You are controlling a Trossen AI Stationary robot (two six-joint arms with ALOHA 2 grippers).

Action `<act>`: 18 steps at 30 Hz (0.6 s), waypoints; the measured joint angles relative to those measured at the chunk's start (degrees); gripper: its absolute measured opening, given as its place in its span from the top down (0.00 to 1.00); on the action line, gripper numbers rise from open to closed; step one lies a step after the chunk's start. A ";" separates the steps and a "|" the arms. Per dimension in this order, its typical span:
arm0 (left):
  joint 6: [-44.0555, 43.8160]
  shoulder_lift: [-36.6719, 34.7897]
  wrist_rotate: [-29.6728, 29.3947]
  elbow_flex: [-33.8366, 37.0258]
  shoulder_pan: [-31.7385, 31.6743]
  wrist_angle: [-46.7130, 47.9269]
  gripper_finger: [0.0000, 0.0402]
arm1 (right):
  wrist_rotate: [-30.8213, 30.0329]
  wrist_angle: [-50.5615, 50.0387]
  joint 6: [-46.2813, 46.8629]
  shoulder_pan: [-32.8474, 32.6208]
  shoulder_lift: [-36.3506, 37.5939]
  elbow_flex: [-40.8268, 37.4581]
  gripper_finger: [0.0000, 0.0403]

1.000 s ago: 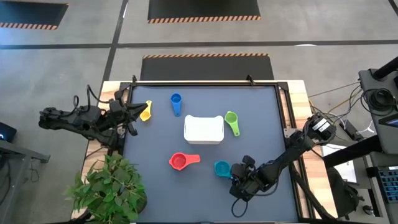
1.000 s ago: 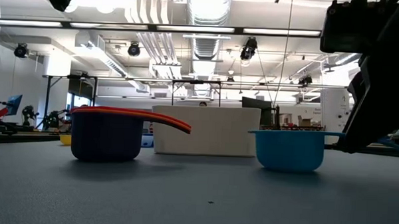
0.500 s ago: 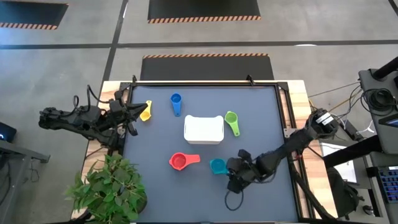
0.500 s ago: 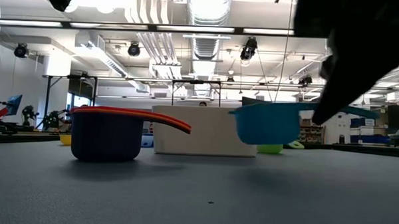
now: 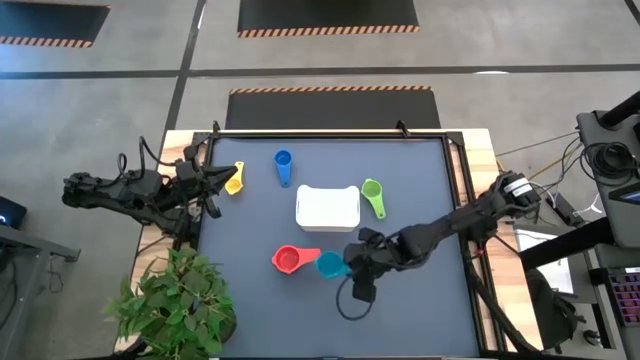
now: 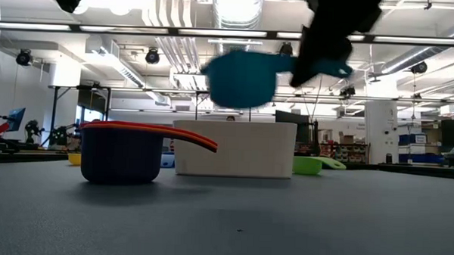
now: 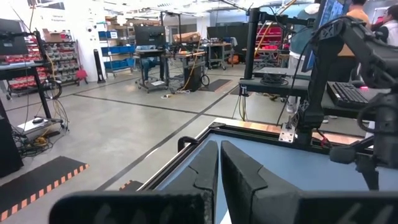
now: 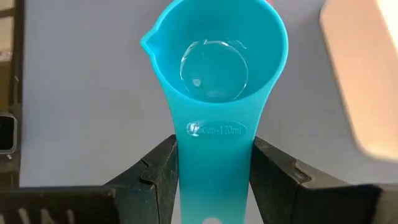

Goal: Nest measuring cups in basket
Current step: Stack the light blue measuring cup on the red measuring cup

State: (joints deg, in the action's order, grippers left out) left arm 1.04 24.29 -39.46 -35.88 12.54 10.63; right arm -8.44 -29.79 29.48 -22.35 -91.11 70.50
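A teal measuring cup (image 5: 329, 264) hangs above the table beside the red cup (image 5: 288, 260), and my right gripper (image 5: 352, 262) is shut on it. In the low view the teal cup (image 6: 240, 79) hangs higher than the top of the white basket (image 6: 234, 149). The basket (image 5: 328, 208) stands mid-table on its base. A green cup (image 5: 373, 195) lies to its right, with a blue cup (image 5: 283, 165) and a yellow cup (image 5: 235, 179) at the far left. My left gripper (image 7: 219, 168) waits shut at the table's left edge. My right gripper pinches the teal cup's handle (image 8: 214, 155) between its two fingers (image 8: 163, 171), one on each long edge. The fingers come from the table's right, slanting down, and lie along the handle. The cup is lifted clear of the table, mouth up, its bowl (image 8: 214, 62) pointing away from the gripper.
A potted plant (image 5: 175, 305) stands off the table's near left corner. A cable loop (image 5: 352, 300) hangs under my right wrist. A raised dark frame (image 5: 455, 180) runs round the table. Bare mat lies along the near edge.
My right gripper has risen and gone toward the table's left edge, rolling its wrist, with the teal cup held throughout. The cup has left the table and now hangs clear, close beside the red cup.
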 joint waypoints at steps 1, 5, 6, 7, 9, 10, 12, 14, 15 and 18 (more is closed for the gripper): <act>0.00 0.00 0.02 0.00 0.02 0.00 1.00 | -0.03 0.00 -1.24 0.45 0.00 0.78 0.62; 0.00 0.00 0.00 0.00 0.01 0.00 1.00 | 0.61 -0.08 -6.39 2.46 -0.44 3.33 0.61; 0.00 0.00 0.01 0.00 0.00 0.00 1.00 | 1.29 -0.04 -7.74 3.01 -0.77 3.95 0.61; 0.00 0.00 0.02 0.00 0.00 0.00 1.00 | 1.85 0.04 -8.84 3.56 -1.19 4.49 0.61; 0.00 0.00 0.00 0.00 0.00 -0.04 1.00 | 3.43 -0.17 -11.44 4.65 -2.60 5.93 0.61; 0.00 0.00 0.00 0.00 0.00 -0.06 1.00 | 4.05 0.09 -12.72 5.12 -3.32 6.66 0.62; 0.00 0.00 0.00 0.00 0.01 -0.20 1.00 | 4.74 -0.04 -15.10 5.98 -4.87 7.95 0.62; 0.00 -0.02 0.01 0.00 0.01 -0.25 1.00 | 5.47 0.02 -17.31 6.84 -6.18 9.31 0.61; 0.00 0.00 0.02 0.00 0.00 -0.27 1.00 | 5.49 0.10 -18.16 7.26 -6.83 9.97 0.61; 0.00 0.00 0.00 0.00 0.00 -0.37 1.00 | 5.51 0.10 -20.57 8.47 -8.67 11.74 0.61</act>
State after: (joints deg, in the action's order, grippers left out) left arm 1.04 24.29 -39.46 -35.88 12.53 10.27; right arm -2.93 -29.69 8.91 -13.88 -99.78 82.24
